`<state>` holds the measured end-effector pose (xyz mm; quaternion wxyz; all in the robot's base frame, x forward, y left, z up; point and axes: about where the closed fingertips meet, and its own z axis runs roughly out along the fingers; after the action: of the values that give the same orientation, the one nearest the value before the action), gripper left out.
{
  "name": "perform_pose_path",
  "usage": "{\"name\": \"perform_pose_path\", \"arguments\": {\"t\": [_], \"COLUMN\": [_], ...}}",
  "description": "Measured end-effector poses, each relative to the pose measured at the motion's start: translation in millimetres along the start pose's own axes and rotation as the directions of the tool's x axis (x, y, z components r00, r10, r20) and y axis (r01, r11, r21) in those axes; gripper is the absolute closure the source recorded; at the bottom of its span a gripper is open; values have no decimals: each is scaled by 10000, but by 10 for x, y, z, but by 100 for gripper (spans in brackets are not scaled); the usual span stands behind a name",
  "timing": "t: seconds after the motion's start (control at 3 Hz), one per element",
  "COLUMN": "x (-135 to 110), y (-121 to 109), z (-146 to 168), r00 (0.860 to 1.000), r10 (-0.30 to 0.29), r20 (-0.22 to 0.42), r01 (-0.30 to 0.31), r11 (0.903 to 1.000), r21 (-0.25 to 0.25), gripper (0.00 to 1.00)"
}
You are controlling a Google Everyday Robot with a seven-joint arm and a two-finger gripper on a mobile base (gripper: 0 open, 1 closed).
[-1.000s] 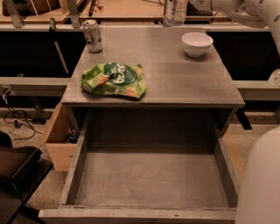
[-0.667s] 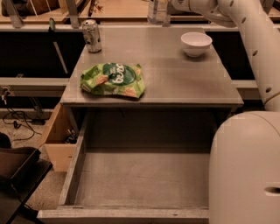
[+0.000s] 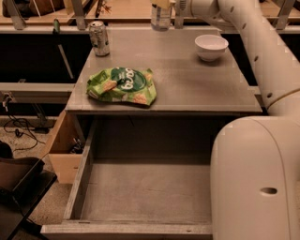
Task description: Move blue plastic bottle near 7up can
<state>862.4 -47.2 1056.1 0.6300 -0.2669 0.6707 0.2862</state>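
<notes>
My pincer (image 3: 170,5) sits at the very top of the view over the far edge of the table (image 3: 187,91), right beside the blue plastic bottle (image 3: 161,18), and whether it grips the bottle I cannot tell. My arm rises along the right side and bends left at the top to get there. Only the bottle's clear lower body shows, upright, its top cut off by the frame; it is well apart from the 7up can (image 3: 99,38) at the far left corner, with a white bowl (image 3: 211,47) to its right and a green chip bag (image 3: 123,86) nearer the front.
</notes>
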Motion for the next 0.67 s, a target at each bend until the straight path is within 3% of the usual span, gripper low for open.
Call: {"name": "perform_pose_path", "arguments": {"t": [0.67], "x": [553], "y": [10], "z": [681], "r00": [9999], "r10": [-107], "r20": [-65], "r01": [102], "r11": [9965], "r21": [-827], "gripper": [100]}}
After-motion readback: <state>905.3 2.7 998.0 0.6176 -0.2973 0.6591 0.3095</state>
